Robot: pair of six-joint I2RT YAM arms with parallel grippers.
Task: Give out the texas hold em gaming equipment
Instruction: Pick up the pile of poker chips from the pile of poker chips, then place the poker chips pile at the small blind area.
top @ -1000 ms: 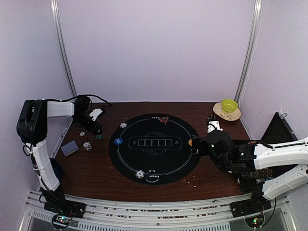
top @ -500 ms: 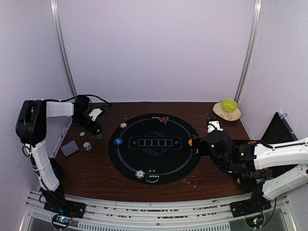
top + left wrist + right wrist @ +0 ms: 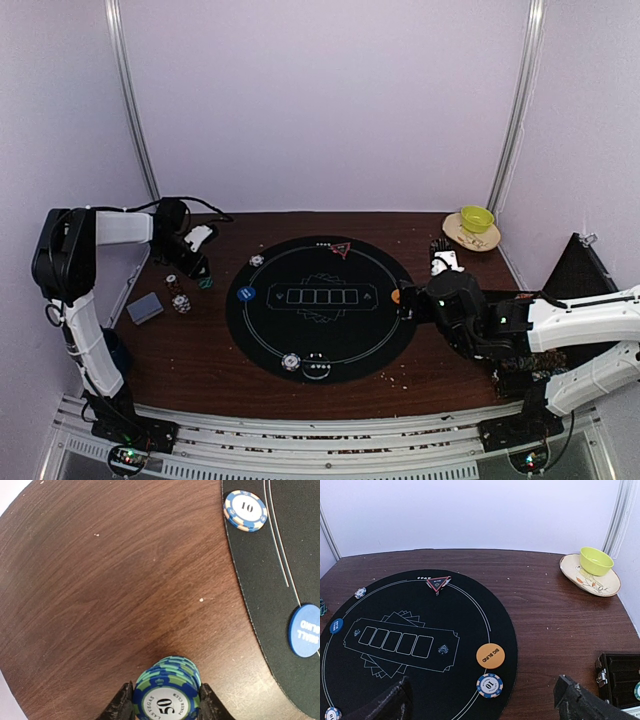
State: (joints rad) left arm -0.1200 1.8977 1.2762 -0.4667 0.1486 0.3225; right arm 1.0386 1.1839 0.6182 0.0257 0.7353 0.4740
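Grips a chip stack in the closed left gripper beside the mat; holds the right gripper wide open, empty, a 10 chip ahead between its fingers.

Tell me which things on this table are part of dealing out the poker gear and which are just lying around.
Part of the job: stack of 50 chips, 10 chip, blue small-blind disc, orange big-blind disc, red triangle marker, card deck.
Just lying about: yellow-green bowl, its plate, black case.
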